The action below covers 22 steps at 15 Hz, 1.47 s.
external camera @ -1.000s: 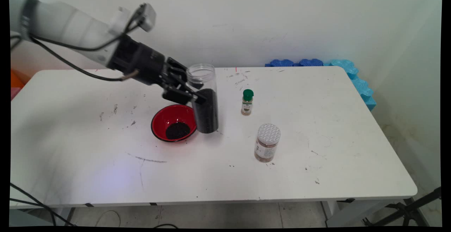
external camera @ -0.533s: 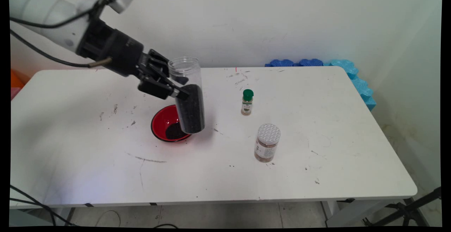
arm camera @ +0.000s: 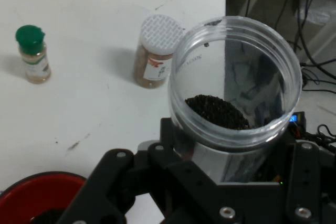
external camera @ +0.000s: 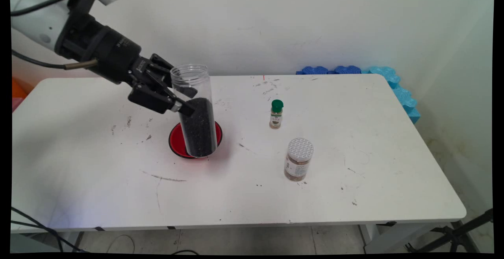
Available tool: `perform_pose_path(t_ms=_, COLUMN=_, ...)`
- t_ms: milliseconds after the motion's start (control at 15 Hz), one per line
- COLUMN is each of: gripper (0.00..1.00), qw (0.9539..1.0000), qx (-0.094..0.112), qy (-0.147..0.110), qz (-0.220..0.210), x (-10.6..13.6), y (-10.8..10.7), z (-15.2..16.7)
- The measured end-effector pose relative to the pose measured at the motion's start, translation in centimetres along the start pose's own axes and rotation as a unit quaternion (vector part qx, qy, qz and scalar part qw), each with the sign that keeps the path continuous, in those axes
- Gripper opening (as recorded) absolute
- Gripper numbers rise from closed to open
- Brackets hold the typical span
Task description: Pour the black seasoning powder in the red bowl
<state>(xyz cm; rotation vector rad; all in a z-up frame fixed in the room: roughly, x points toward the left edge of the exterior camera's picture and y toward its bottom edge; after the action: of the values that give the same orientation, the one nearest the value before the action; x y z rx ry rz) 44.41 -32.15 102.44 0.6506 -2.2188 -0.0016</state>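
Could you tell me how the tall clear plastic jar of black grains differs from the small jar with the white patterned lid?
The tall clear plastic jar is open-topped; the small jar with the white patterned lid is capped. The tall jar holds black grains; the small jar holds brownish contents. The tall jar is clamped in the black gripper, slightly tilted over the red bowl; the small jar stands upright on the white table. Both are transparent cylinders.

even bright light, soft shadows, main view edges bowed, hand view slightly soft.
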Motion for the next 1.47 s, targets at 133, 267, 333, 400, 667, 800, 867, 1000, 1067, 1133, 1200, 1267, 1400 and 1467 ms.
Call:
perform_pose_path(t_ms=133, gripper=0.0, qw=0.9999, qx=-0.011, qy=-0.002, qz=0.01, x=-0.1, y=0.2, z=-0.2)
perform_pose_path(t_ms=267, gripper=0.0, qw=0.9998, qx=-0.017, qy=-0.009, qz=0.012, x=-0.3, y=0.2, z=-0.3)
perform_pose_path(t_ms=333, gripper=0.0, qw=0.9997, qx=-0.017, qy=-0.015, qz=0.008, x=-0.4, y=0.1, z=-0.3)
perform_pose_path(t_ms=400, gripper=0.0, qw=0.9996, qx=-0.015, qy=-0.022, qz=0.002, x=-0.6, y=-0.1, z=-0.3)
perform_pose_path(t_ms=667, gripper=0.0, qw=0.9983, qx=-0.009, qy=-0.032, qz=-0.048, x=-1.7, y=-0.9, z=0.0)
perform_pose_path(t_ms=800, gripper=0.0, qw=0.9962, qx=-0.006, qy=-0.035, qz=-0.08, x=-2.1, y=-1.4, z=0.4)
perform_pose_path(t_ms=867, gripper=0.0, qw=0.9949, qx=-0.003, qy=-0.035, qz=-0.094, x=-2.3, y=-1.6, z=0.5)
perform_pose_path(t_ms=1000, gripper=0.0, qw=0.9915, qx=0.002, qy=-0.038, qz=-0.125, x=-2.8, y=-2.1, z=0.8)
perform_pose_path(t_ms=1067, gripper=0.0, qw=0.9894, qx=0.004, qy=-0.039, qz=-0.14, x=-3.1, y=-2.4, z=0.9)
perform_pose_path(t_ms=1133, gripper=0.0, qw=0.9872, qx=0.007, qy=-0.041, qz=-0.154, x=-3.4, y=-2.6, z=0.9)
perform_pose_path(t_ms=1200, gripper=0.0, qw=0.9847, qx=0.01, qy=-0.043, qz=-0.168, x=-3.7, y=-2.8, z=1.0)
perform_pose_path(t_ms=1267, gripper=0.0, qw=0.982, qx=0.012, qy=-0.046, qz=-0.183, x=-4.0, y=-3.0, z=1.1)
perform_pose_path(t_ms=1400, gripper=0.0, qw=0.9762, qx=0.018, qy=-0.051, qz=-0.21, x=-4.6, y=-3.4, z=1.3)
perform_pose_path(t_ms=1467, gripper=0.0, qw=0.9724, qx=0.02, qy=-0.053, qz=-0.226, x=-5.0, y=-3.6, z=1.4)
